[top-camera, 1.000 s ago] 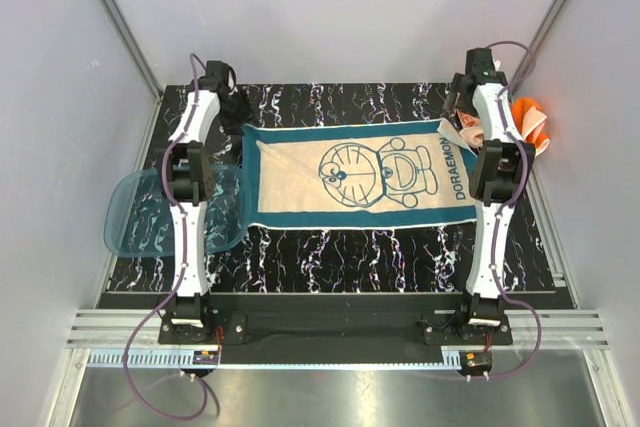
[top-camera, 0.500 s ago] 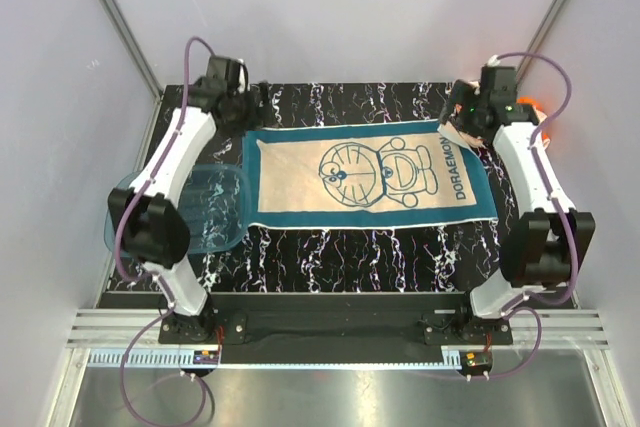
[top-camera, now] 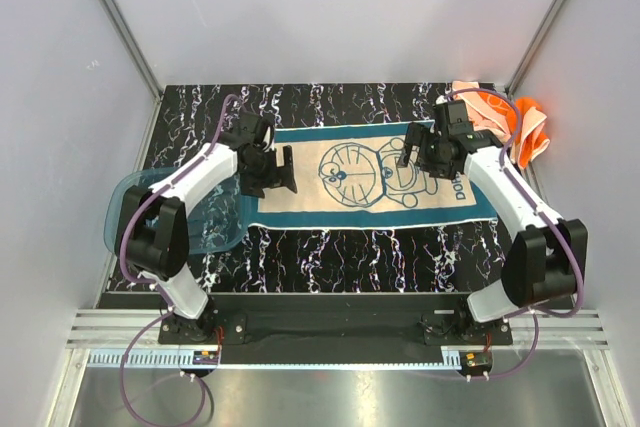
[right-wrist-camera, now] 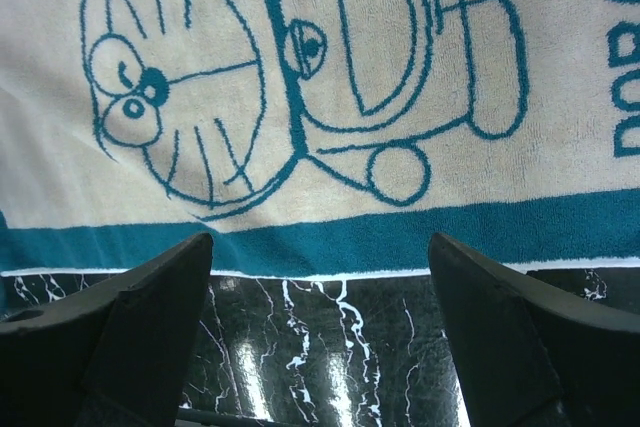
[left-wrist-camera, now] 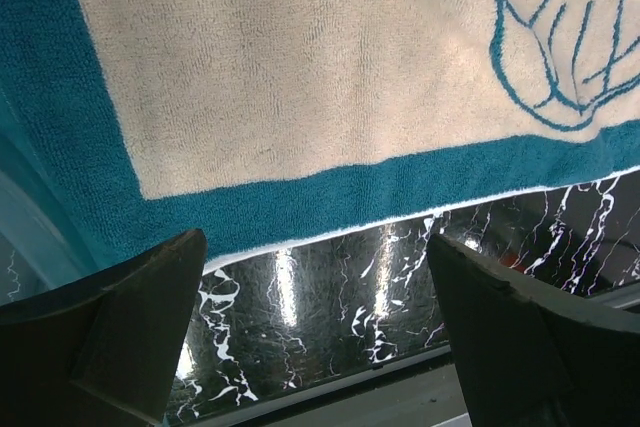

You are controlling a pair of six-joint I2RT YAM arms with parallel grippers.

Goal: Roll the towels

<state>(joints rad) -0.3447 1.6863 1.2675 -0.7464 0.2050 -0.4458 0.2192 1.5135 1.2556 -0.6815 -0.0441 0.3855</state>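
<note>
The teal-blue towel (top-camera: 370,175) lies spread flat on the black marble table, cream side up with a cartoon cat and lettering. The orange towel (top-camera: 512,123) lies crumpled at the back right corner. My left gripper (top-camera: 274,169) hovers open over the teal towel's left end. In the left wrist view the towel (left-wrist-camera: 300,67) fills the top, and its teal edge lies between the wide-apart fingers of the left gripper (left-wrist-camera: 320,332). My right gripper (top-camera: 418,149) hovers open over the towel's right half. The right wrist view shows the towel's cat print (right-wrist-camera: 330,67) above the open right gripper (right-wrist-camera: 320,342).
A translucent blue plastic tray (top-camera: 165,215) sits at the table's left edge, touching the towel's left end. Grey walls close in on three sides. Bare marble table (top-camera: 350,252) runs along the front.
Both arms have swung from the back corners inward and now hang over the teal towel. The orange towel shows more now that the right arm has left it.
</note>
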